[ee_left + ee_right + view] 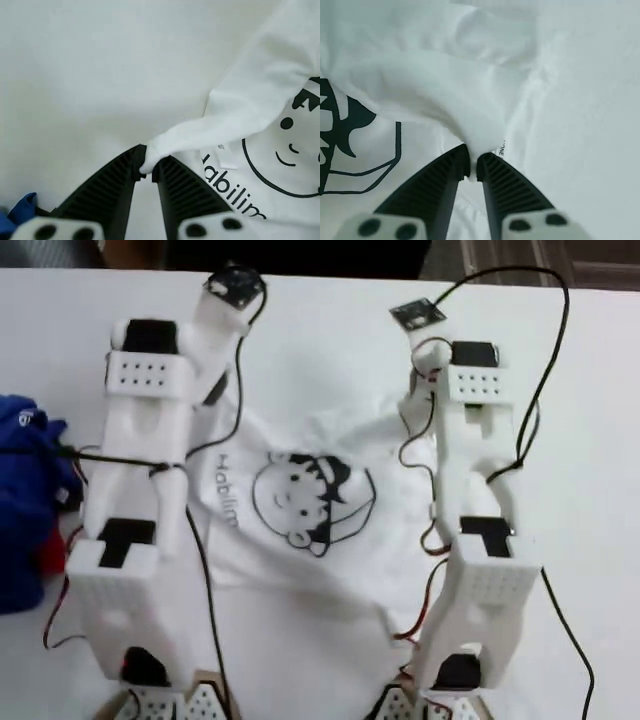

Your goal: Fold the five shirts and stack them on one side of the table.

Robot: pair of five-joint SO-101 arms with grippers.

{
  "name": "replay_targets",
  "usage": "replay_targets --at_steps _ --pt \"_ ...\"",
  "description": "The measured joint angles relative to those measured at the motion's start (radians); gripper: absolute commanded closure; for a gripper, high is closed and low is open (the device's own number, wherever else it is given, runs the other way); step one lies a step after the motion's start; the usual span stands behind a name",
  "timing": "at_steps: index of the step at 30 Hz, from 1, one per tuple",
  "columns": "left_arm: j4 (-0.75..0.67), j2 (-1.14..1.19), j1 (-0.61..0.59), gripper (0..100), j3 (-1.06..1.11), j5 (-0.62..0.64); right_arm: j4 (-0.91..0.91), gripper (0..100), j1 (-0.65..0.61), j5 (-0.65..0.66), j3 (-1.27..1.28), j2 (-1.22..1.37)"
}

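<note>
- Two arms: the left arm [140, 490] and the right arm [480, 500].
- Two grippers, one per arm: the left gripper [147, 167] and the right gripper [470, 167].
- Four black fingers [110, 190] in all, two on each gripper.
- Two black modules [235, 285], one at the far end of each arm.
- One white shirt [290, 570], with one printed face [310, 495] on it.
- One blue heap [25, 500] of cloth; how many garments it holds cannot be told.
- One red scrap [52, 552] beside the blue heap.
- One table [330, 330].
- Several dark cables [555, 350]; their exact number cannot be told.
</note>
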Motion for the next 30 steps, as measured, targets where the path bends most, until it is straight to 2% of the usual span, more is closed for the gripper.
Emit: replay_targets --at_steps 5,10,16,23,30 --pt "0.152 -0.014 0.002 98 -0.149 0.000 0.058 97.8 0.026 0.064 -0.166 -0.222" --pt "0.218 -0.114 0.002 98 -0.241 0.000 0.064 97.8 0.044 0.133 -0.233 -0.430" --pt "0.224 -0.203 0.011 98 -0.244 0.000 0.097 97.8 0.051 0.143 -0.236 -0.516" --pt "0.218 -0.163 0.020 98 -0.250 0.000 0.038 97.8 0.052 0.143 -0.186 -0.493" --pt "0.048 0.008 0.021 98 -0.250 -0.060 -0.150 97.9 0.092 0.180 -0.186 -0.362"
